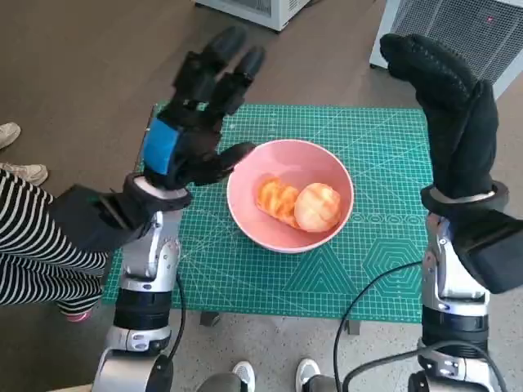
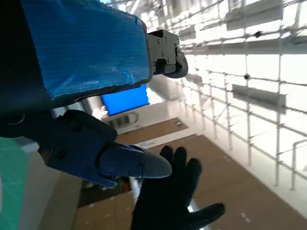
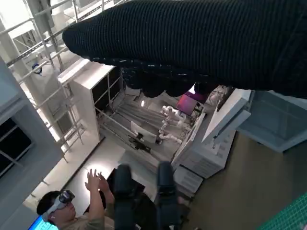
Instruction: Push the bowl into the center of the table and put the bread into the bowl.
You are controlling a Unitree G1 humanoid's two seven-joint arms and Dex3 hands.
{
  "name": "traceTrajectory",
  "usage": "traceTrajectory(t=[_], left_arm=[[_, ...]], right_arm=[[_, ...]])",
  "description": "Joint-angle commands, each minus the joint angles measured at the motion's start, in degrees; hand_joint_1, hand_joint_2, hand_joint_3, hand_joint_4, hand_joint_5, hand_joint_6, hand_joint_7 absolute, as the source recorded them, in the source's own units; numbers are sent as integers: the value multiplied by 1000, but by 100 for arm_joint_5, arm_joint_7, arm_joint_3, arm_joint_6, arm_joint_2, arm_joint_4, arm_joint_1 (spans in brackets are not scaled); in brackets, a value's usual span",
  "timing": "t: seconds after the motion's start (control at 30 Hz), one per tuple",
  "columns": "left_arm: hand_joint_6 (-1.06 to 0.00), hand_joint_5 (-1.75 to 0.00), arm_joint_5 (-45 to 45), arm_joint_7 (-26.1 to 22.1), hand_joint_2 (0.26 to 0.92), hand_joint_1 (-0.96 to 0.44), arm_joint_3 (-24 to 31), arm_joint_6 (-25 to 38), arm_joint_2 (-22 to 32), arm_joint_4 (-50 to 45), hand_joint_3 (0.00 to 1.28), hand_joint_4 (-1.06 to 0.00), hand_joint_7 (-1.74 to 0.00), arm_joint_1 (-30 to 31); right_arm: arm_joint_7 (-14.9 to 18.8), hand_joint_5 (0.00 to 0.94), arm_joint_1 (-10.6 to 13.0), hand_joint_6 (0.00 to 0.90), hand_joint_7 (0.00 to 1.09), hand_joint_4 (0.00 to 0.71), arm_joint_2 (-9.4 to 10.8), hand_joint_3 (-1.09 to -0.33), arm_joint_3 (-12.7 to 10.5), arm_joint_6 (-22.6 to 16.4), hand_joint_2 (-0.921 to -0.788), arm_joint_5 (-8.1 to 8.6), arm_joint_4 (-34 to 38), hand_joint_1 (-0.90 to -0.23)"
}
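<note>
A pink bowl (image 1: 290,196) stands near the middle of the green cutting mat (image 1: 384,245) that covers the table. Two pieces of golden bread (image 1: 298,204) lie inside it, one striped and one round. My left hand (image 1: 200,114) is raised above the mat just left of the bowl, fingers spread, holding nothing. My right hand (image 1: 453,114) in its black glove is lifted above the mat's right edge, fingers close together and slightly bent, also empty. The left wrist view shows the taped left hand (image 2: 86,96) and beyond it the gloved right hand (image 2: 175,201). The glove (image 3: 192,43) fills the top of the right wrist view.
A person in striped trousers (image 1: 33,245) sits at the left, their shoes (image 1: 20,155) on the floor. White cabinets (image 1: 458,33) stand beyond the table's far edge. More shoes (image 1: 274,376) show at the near edge. A person (image 3: 81,206) with raised hands appears in the right wrist view.
</note>
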Motion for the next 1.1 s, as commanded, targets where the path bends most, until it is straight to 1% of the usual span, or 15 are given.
traceTrajectory(t=[0.03, 0.27, 0.53, 0.77, 1.1], left_arm=[[1, -42, -22, -25, 897, -140, 39, -301, -101, 192, 163, -237, -587, -4], [1, -44, 36, -18, 901, -140, 19, -343, -108, 266, 154, -245, -604, -43], [1, -39, 40, 20, 908, -134, -17, -56, -38, 102, 153, -236, -606, -10], [1, -37, 58, 40, 909, -129, -13, 49, -21, 68, 154, -231, -604, -4], [1, -37, 54, 87, 910, -125, -29, 146, -40, -19, 160, -230, -674, 13]], right_arm=[[-18, 1, 164, -1, 569, 173, 33, -748, 8, 32, -921, 4, 46, -764], [-10, 1, 166, -1, 567, 173, 46, -749, 7, 30, -921, 23, 79, -763], [-18, 2, 174, -1, 566, 175, 53, -749, 7, 41, -921, 24, 85, -759], [-25, 2, 174, -1, 566, 175, 54, -750, 3, 51, -921, 27, 90, -757], [-26, 2, 168, -1, 566, 176, 52, -750, -10, 41, -921, 34, 135, -753]])
